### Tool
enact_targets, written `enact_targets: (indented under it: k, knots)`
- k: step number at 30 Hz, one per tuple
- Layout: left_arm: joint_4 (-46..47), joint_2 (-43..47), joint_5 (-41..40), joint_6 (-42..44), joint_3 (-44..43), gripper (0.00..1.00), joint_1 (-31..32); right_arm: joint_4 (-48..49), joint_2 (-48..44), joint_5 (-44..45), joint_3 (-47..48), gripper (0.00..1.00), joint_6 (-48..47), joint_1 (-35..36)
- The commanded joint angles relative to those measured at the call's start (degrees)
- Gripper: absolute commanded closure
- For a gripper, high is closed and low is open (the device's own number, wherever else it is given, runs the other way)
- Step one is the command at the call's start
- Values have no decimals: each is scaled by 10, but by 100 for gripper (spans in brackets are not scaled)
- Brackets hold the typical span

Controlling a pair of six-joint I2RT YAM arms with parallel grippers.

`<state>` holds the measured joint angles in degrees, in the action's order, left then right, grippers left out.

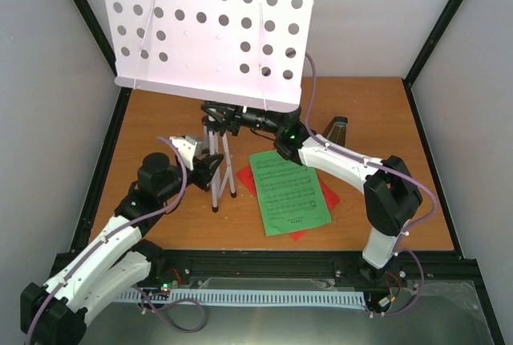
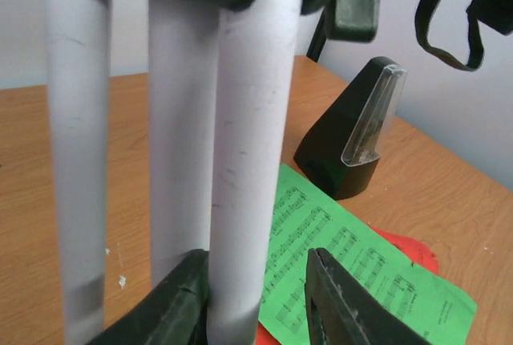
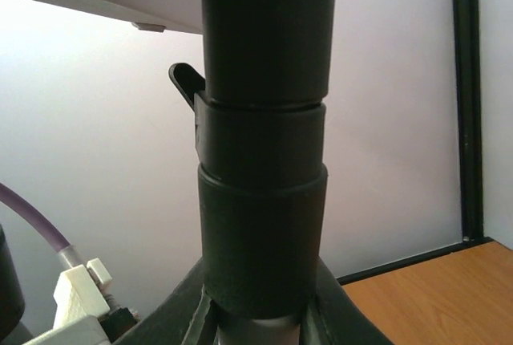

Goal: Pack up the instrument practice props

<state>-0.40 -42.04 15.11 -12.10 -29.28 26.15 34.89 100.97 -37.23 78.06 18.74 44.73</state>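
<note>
We count one music stand (image 1: pixel 212 24), its perforated desk filling the upper left of the overhead frame. In the left wrist view we count three pale legs (image 2: pixel 248 160) bunched side by side. There is one black metronome (image 1: pixel 338 127), right of centre. At the centre we count two music sheets: one green sheet (image 1: pixel 288 192) and one red sheet (image 1: pixel 245 178). We also count two robot arms, the left arm (image 1: pixel 96 261) at lower left and the right arm (image 1: pixel 345 167) at right, and one wooden table (image 1: pixel 401 120).

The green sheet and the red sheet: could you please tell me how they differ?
The green sheet lies on top; the red sheet lies beneath, only corners showing. The green sheet shows printed music; the red sheet's corners show none. Both lie flat on the table.
</note>
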Motion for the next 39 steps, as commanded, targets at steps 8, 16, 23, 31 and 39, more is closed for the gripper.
enact_targets:
  k: [8, 16, 23, 31, 39]
  knots:
    - [16, 53, -62, -67, 3, 35, -15, 29, -52, -11, -14, 97, 22, 25]
    - [53, 32, 28, -65, 18, 4, -15, 33, -56, 2, -18, 97, 22, 24]
    - [109, -36, -21, -55, 22, 1, -15, 38, -63, 15, -25, 97, 25, 24]
    - [161, -103, 8, -57, 18, 19, -15, 32, -69, 46, -31, 97, 32, 24]
    - [146, -89, 31, -74, 14, 64, -15, -49, -65, 133, -6, 97, 56, 14]
